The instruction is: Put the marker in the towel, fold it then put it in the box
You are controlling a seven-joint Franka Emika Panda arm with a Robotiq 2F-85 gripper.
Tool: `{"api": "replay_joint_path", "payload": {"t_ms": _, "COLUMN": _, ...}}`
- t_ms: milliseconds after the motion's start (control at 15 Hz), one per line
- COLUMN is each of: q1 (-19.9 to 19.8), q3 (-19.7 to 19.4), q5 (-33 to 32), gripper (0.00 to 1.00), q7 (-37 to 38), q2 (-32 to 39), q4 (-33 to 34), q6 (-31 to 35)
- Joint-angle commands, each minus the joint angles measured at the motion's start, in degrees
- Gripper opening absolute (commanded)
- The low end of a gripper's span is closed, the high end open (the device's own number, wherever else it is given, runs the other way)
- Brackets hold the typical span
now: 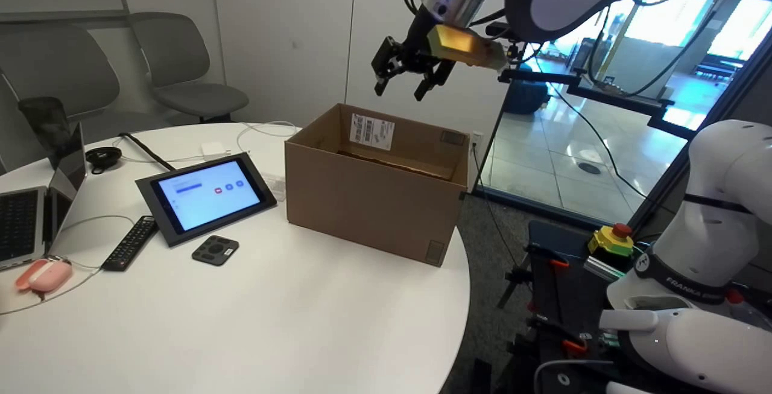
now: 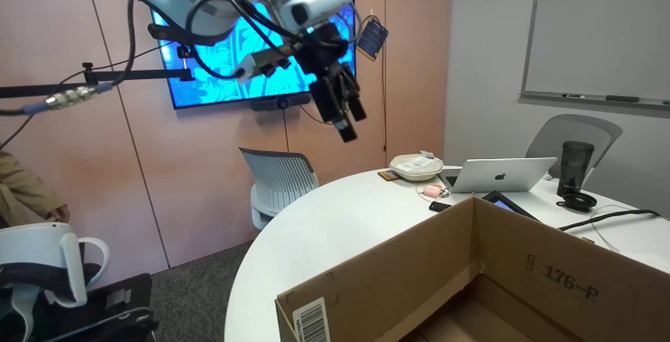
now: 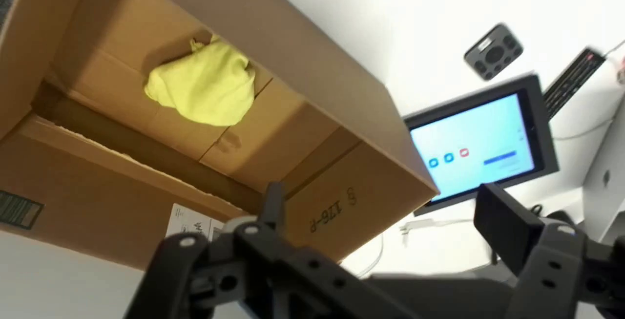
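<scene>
The yellow towel [image 3: 207,84] lies crumpled on the floor of the box in the wrist view. In both exterior views the box walls hide it. The brown cardboard box [image 1: 374,201] stands open on the table; it also shows in an exterior view [image 2: 387,274] and in the wrist view [image 3: 342,55]. The marker is not visible; whether it is inside the towel cannot be seen. My gripper [image 1: 400,90] is above the box, fingers apart, with nothing between them. It also shows in an exterior view [image 2: 354,126] and in the wrist view [image 3: 383,197].
A tablet stand [image 1: 208,195] stands beside the box on the white round table [image 1: 338,321]. A black remote [image 1: 129,243], a small grey controller [image 1: 215,250], a pink earbud case [image 1: 48,276], a laptop [image 2: 502,175] and cables are farther along the table.
</scene>
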Motion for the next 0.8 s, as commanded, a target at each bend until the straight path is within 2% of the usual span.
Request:
{"api": "replay_joint_path", "payload": {"t_ms": 0, "q1": 0.1, "q3": 6.2, "q5": 12.3, "gripper": 1.0, "q7": -12.0, "q2": -10.7, "q4": -2.9, "q6": -10.4}}
{"api": "replay_joint_path", "payload": {"t_ms": 133, "q1": 0.4, "q3": 8.6, "q5": 18.0, "gripper": 1.0, "q7": -16.8, "q2": -13.9, "q4": -1.0, "q6": -19.8}}
{"api": "replay_joint_path", "payload": {"t_ms": 333, "q1": -0.5, "q3": 11.1, "q5": 21.5, "gripper": 1.0, "q7": -20.5, "q2": -17.4, "q4": 1.2, "q6": -30.8}}
{"api": "replay_joint_path", "payload": {"t_ms": 533, "q1": -1.5, "q3": 12.0, "q5": 22.3, "gripper": 1.0, "q7": -23.3, "q2": -20.1, "q4": 1.5, "q6": -34.7}}
{"api": "replay_joint_path", "payload": {"t_ms": 600, "q1": -2.4, "q3": 13.1, "q5": 21.7, "gripper": 1.0, "q7": -21.2, "q2": -18.8, "q4": 0.8, "q6": -32.8}}
{"api": "replay_joint_path", "payload": {"t_ms": 733, "q1": -2.7, "q3": 13.2, "q5": 21.8, "gripper": 1.0, "q7": -22.2, "q2": -19.9, "q4": 0.8, "q6": -33.7}}
